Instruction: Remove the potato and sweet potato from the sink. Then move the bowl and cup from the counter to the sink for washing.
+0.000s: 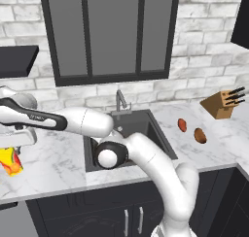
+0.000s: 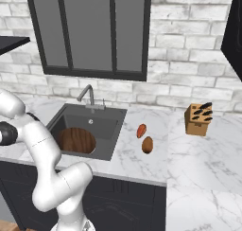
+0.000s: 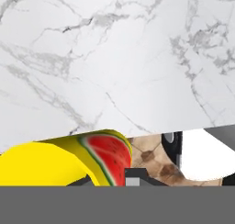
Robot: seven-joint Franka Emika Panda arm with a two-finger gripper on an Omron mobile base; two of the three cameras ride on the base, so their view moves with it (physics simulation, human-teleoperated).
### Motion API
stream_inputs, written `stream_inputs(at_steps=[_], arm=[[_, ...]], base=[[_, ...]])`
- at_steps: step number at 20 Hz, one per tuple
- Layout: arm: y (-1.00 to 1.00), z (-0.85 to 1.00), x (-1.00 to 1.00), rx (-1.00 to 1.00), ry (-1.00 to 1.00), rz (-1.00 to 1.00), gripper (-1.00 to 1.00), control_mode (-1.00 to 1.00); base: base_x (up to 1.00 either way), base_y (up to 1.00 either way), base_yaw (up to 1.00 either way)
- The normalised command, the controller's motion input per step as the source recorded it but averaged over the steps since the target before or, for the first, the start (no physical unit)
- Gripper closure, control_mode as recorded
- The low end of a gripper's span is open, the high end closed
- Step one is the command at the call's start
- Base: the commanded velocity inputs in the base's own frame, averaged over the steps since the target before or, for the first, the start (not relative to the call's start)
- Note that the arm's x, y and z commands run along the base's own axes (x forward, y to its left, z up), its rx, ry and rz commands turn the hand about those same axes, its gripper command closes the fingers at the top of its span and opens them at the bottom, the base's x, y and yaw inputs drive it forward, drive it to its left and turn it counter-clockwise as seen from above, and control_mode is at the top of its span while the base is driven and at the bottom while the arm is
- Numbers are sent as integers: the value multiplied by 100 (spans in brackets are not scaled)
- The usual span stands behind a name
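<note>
Over at the far left of the counter: the gripper [image 1: 14, 153] is clamped shut around the cup [image 1: 11, 162], seen at the edge of the left base view.
Cup: yellow with red and orange markings, hanging under the hand just above the white marble; whether its base touches the surface, I cannot tell.
Cup up close: in the hand view the cup [image 3: 69, 161] sits right at the bottom by the fingertips, yellow with a watermelon slice printed on it, marble spread out beyond it.
Counter: the counter [image 2: 189, 164] runs white with grey veins on both sides of the basin, above dark cabinets.
Sink: the sink [image 2: 108, 126] is a dark grey recess with a slim grey faucet [image 2: 87, 95] at its back edge.
Bowl: the bowl [image 2: 77, 140] lies inside the sink, brown wood grain showing, against the near wall in the right base view.
Sweet potato: the sweet potato [image 2: 141, 130] is out on the counter, just right of the sink, reddish-orange.
Potato: the potato [image 2: 147, 144] lies just beside it, duller brown, a touch nearer the front edge; the two look apart.
Knife block: the knife block [image 2: 197, 119] stands further right, near the brick wall.
Arm: it reaches from the base across the sink front toward the left.
</note>
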Motion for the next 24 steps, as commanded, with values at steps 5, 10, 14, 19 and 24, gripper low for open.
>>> stream_inputs(at_steps=[5,10,14,19,24], arm=[[-42,14,-21,-2,0,0,100,-100],[-43,12,-22,0,-1,0,100,-100],[-44,11,-20,0,-3,-1,100,-100],[-41,15,-16,0,-4,-2,100,-100],[-40,15,-15,0,-11,-2,100,-100]], base=[[0,0,0],[0,0,0],[0,0,0],[0,0,0],[0,0,0]])
